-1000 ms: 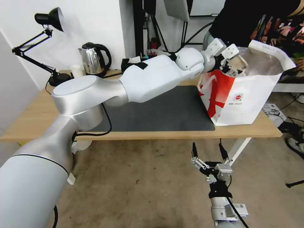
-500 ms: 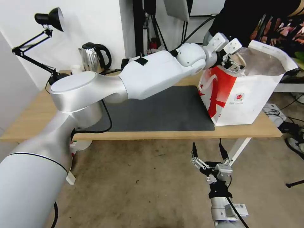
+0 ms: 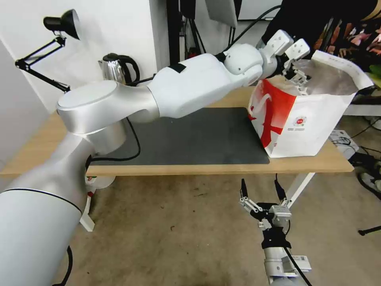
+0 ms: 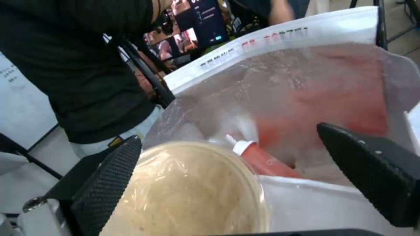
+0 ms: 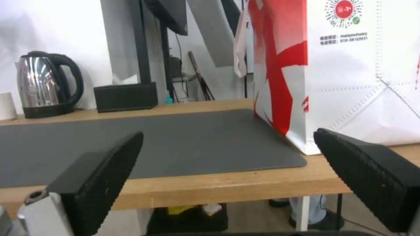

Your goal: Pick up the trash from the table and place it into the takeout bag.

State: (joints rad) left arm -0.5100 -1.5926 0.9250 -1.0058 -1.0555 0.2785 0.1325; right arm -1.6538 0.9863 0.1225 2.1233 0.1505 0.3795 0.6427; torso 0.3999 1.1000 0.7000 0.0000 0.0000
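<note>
Your worktop point(image 3: 51, 131) is carrying a grey mat point(image 3: 206, 137), with the bag point(image 3: 313, 127) standing at its right end.
Your left hand point(image 3: 298, 75) is hanging over the bag's open mouth, its fingers point(image 4: 109, 183) spread wide and gripping nothing. In the left wrist view the beige bowl point(image 4: 192, 193) is sitting just below those fingers, inside the bag by its near wall, and the red bottle point(image 4: 262, 160) is lying on its side behind the bowl, against the foil lining point(image 4: 306, 85). Your right hand point(image 3: 262, 192) is waiting low, in front of the worktop's edge, fingers wide apart and empty. A kettle point(image 5: 46, 85) and a black tissue box point(image 5: 127, 96) are standing at the worktop's far edge.
</note>
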